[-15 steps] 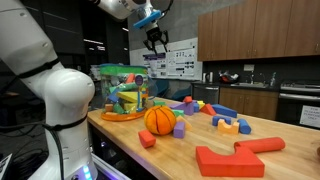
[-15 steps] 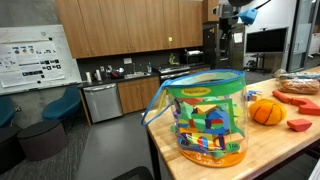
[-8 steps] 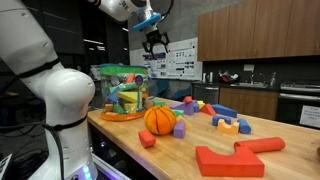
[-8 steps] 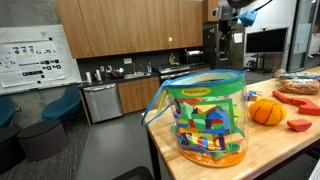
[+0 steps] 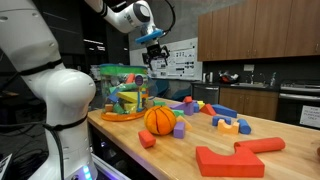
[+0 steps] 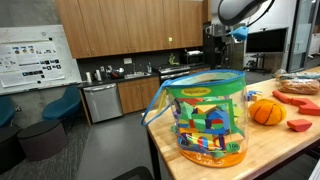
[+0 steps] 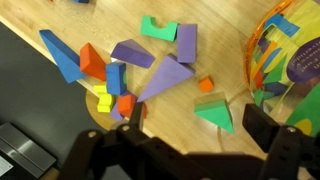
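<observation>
hanging high over the table (image 5: pixel 200 137), above the end where the clear tub of blocks (image 5: pixel 120 92) stands, the gripper (image 5: pixel 155 57) is spread wide and holds nothing. straight beneath it, close together, lie a purple wedge (image 7: pixel 165 80), a smaller green wedge (image 7: pixel 215 116) nearer the tub, and a tiny orange cube (image 7: pixel 205 84).

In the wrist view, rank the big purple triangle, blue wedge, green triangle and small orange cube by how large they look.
1. purple triangle
2. blue wedge and green triangle, too alike to rank
3. orange cube
</observation>
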{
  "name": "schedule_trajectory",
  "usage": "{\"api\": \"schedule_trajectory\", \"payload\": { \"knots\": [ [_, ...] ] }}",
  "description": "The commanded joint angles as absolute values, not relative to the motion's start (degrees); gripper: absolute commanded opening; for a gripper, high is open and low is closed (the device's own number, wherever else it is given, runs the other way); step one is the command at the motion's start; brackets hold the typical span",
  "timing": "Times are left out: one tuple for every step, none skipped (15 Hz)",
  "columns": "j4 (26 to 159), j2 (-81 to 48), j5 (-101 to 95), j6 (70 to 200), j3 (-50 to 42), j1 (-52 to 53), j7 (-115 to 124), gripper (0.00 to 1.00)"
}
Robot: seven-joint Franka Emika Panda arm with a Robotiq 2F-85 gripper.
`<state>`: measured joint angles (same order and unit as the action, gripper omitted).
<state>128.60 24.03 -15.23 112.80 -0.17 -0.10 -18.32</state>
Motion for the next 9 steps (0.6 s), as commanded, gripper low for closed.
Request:
{"api": "schedule_trajectory", "payload": {
  "knots": [
    [130.05, 21.76, -14.20, 114.43, -1.50, 0.47, -17.84, 1.00],
    [130.87, 21.24, -13.99, 114.98, -1.85, 0.28, -17.79, 1.00],
    [131.55, 20.76, -13.70, 115.39, -2.31, 0.13, -18.03, 1.00],
    [132.61, 20.40, -13.38, 116.00, -2.92, -0.17, -18.13, 1.00],
    [133.59, 20.16, -13.17, 116.30, -3.58, -0.53, -18.24, 1.00],
    [134.33, 19.70, -12.89, 116.76, -4.24, -0.82, -18.27, 1.00],
    [135.06, 19.12, -12.26, 117.41, -5.00, -1.12, -18.41, 1.00],
    [135.52, 18.44, -11.42, 118.09, -5.62, -1.25, -18.44, 1.00],
    [135.91, 17.78, -10.52, 118.81, -6.04, -1.31, -18.37, 1.00]
  ]
}}
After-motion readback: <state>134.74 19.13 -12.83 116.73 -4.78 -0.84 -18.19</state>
